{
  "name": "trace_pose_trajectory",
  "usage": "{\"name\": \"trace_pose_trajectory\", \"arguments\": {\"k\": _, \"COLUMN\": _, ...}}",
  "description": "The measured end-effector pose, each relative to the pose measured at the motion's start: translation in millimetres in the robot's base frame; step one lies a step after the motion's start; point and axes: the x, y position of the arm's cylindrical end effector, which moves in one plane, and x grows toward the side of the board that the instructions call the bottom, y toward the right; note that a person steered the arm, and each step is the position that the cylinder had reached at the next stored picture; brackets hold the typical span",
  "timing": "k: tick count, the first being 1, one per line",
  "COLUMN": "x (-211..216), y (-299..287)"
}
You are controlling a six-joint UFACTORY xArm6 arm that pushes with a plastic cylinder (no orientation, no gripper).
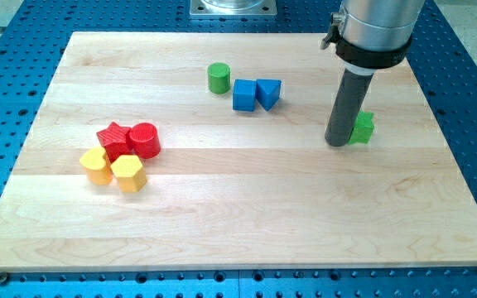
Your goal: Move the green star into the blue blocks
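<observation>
A: What sits nearest the view's bottom?

B: A cluster at the view's left on the wooden counter (pixel 247 240): a yellow hexagon block (pixel 129 173) and a yellow block (pixel 96 165), its shape unclear, with a red star (pixel 113 139) and a red cylinder (pixel 145 139) touching just behind them.

A: And the tool?

B: It is a plain dark rod with no jaws, so nothing spreads or pinches. My tip (pixel 338 143) rests on the counter at the view's right, touching or just beside the green star (pixel 361 127), which peeks out on the rod's right side, partly hidden.

A: Where must the star go?

B: Farther back and to the view's left, to the blue cube (pixel 244 95) and blue triangle (pixel 268 92), which touch. A green cylinder (pixel 218 78) stands just left of them.

A: What could go wrong?

B: In my judgement, the tip is on the wrong side. Pushing from here would drive the star towards the counter's right edge, away from the blue blocks. An off-centre push could also let it spin and slip past.
</observation>
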Motion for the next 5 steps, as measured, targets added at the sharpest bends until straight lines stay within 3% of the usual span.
{"name": "trace_pose_trajectory", "arguments": {"k": 1, "x": 6, "y": 33}}
{"name": "trace_pose_trajectory", "arguments": {"k": 3, "x": 78, "y": 74}}
{"name": "trace_pose_trajectory", "arguments": {"k": 4, "x": 58, "y": 103}}
{"name": "trace_pose_trajectory", "arguments": {"k": 5, "x": -12, "y": 86}}
